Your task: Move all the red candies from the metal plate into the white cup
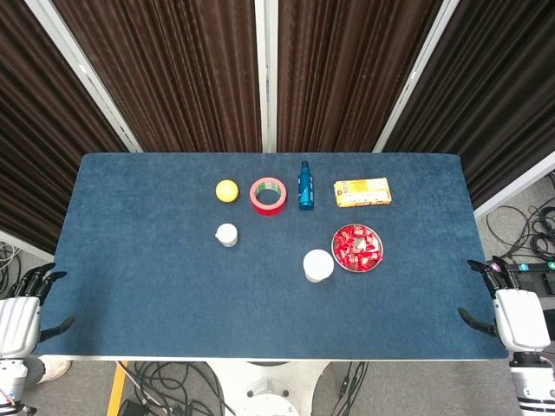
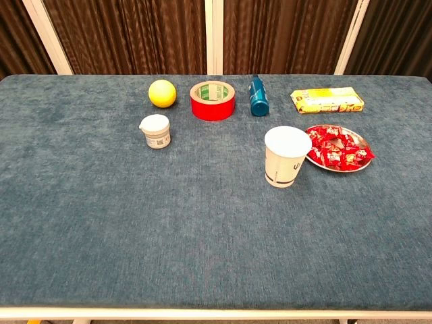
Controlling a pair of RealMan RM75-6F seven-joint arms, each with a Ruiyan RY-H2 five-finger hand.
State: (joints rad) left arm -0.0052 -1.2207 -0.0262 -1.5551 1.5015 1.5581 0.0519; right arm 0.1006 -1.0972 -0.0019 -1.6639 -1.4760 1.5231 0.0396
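Note:
A round metal plate [image 1: 375, 262] [image 2: 364, 163] right of the table's middle holds a heap of several red candies [image 1: 356, 246] [image 2: 337, 148]. Just to its near left stands the white cup [image 1: 318, 265] [image 2: 286, 156], upright and apart from the plate in the head view. My left hand [image 1: 24, 303] hangs off the table's near left corner, fingers spread, holding nothing. My right hand [image 1: 512, 308] sits off the near right corner, fingers apart and empty. Both hands are far from the plate and cup. Neither hand shows in the chest view.
Along the back lie a yellow ball [image 1: 227, 191] [image 2: 163, 93], a red tape roll [image 1: 269, 195] [image 2: 212, 100], a blue bottle [image 1: 305, 185] [image 2: 258, 96] and a yellow box [image 1: 362, 191] [image 2: 327, 100]. A small white jar [image 1: 226, 235] [image 2: 156, 131] stands left of the cup.

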